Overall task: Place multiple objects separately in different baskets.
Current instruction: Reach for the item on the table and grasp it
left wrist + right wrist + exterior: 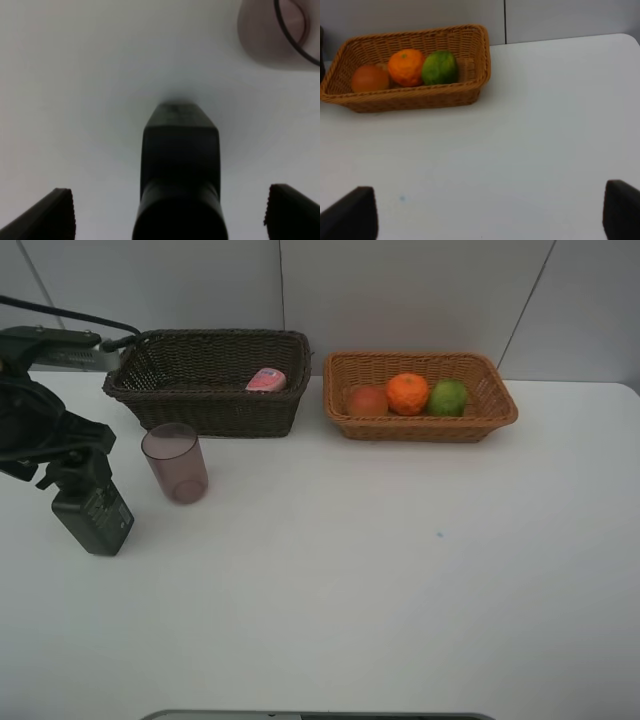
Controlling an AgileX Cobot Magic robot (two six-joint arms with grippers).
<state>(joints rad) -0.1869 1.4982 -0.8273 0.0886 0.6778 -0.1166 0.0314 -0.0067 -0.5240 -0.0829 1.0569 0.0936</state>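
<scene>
The pump bottle (95, 518) stands on the white counter (400, 580), out in front of the left end of the dark basket (210, 400). The left arm reaches down over it from the left edge of the high view. The left tool (167, 212) hangs around the bottle's top with its jaws spread wide, one fingertip on each side and neither touching the bottle, so it grips nothing. One mauve cup (176, 464) stands upright between the pump bottle and the dark basket, close to the basket's front wall and apart from the bottle. Inside the dark basket, near its right end, lies one pink bottle (266, 380). Just to the right of the dark basket sits the tan basket (495, 410), making two baskets in all. It holds three fruits in a row: one red-orange fruit (367, 401) nearest the dark basket, one orange (407, 393) in the middle, and one lime (447, 397) farthest from it. The right tool (485, 212) appears only in its own wrist view. It is held above bare counter to the right of the dark basket, facing the tan basket, with its jaws wide apart and empty.
</scene>
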